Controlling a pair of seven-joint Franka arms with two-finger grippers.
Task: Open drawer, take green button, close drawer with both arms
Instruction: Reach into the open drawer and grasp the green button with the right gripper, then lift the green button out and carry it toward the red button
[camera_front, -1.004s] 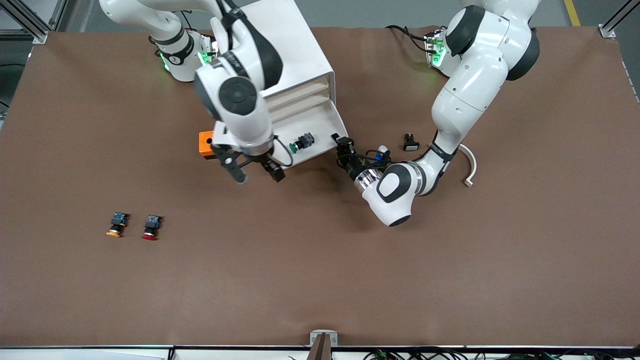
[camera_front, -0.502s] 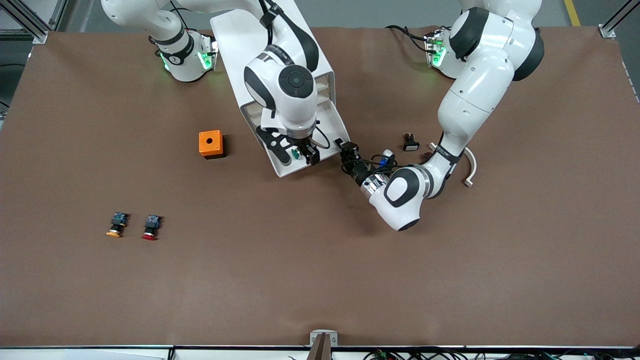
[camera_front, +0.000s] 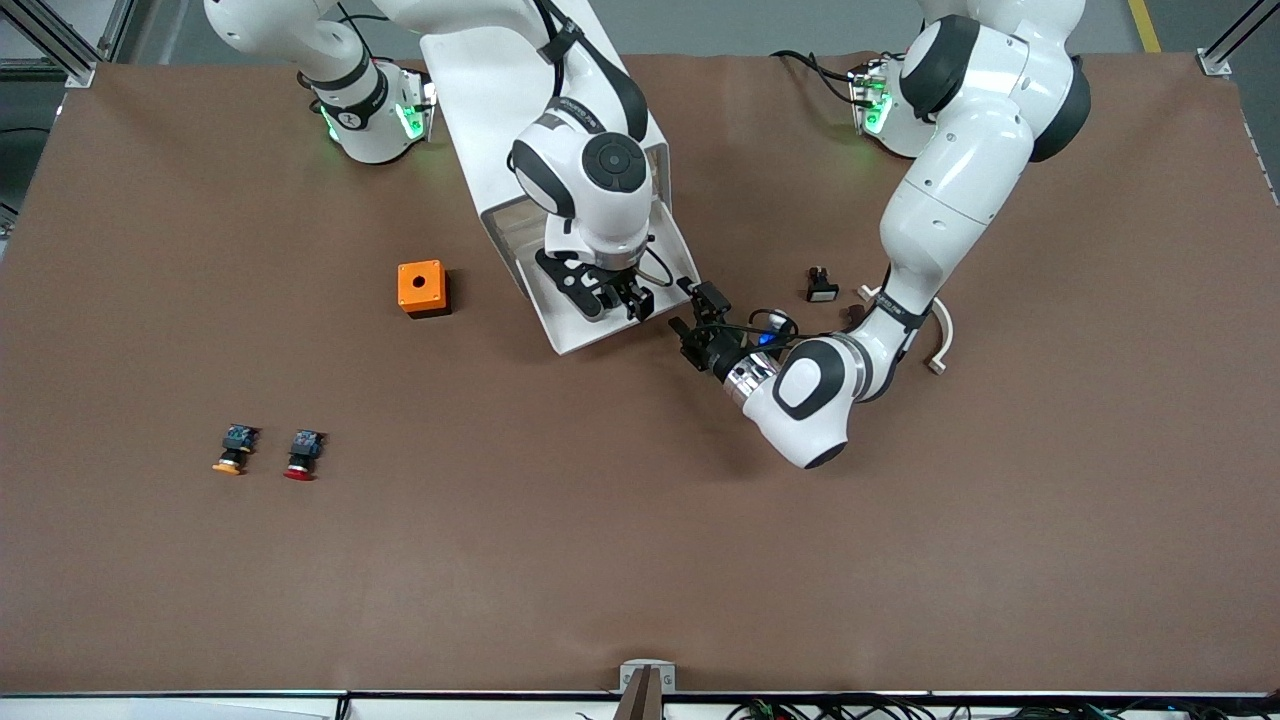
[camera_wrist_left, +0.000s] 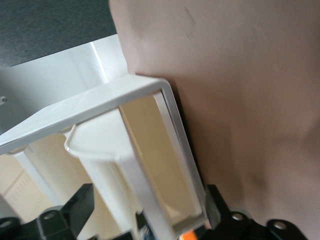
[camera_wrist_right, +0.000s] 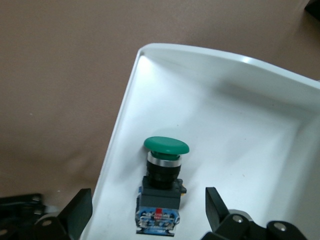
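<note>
The bottom drawer (camera_front: 600, 335) stands pulled out of the white cabinet (camera_front: 500, 80). The green-capped button (camera_wrist_right: 161, 187) lies in the drawer near its rim (camera_wrist_right: 120, 130), cap pointing away from my wrist. My right gripper (camera_wrist_right: 147, 210) is open, with one finger on each side of the button's black body and not touching it. In the front view the right gripper (camera_front: 615, 300) hangs over the drawer and hides the button. My left gripper (camera_front: 700, 318) is open at the drawer's corner toward the left arm's end. In the left wrist view the left gripper (camera_wrist_left: 147, 207) straddles the drawer's side wall (camera_wrist_left: 170, 150).
An orange box (camera_front: 420, 288) sits beside the cabinet toward the right arm's end. A red-capped button (camera_front: 300, 455) and an orange-capped one (camera_front: 232, 450) lie nearer the front camera. A small black part (camera_front: 822, 285) and a white curved piece (camera_front: 940, 335) lie by the left arm.
My right arm swung from beside the drawer to over it, and its open gripper came down around the green button. My left gripper drew back a little from the drawer's corner.
</note>
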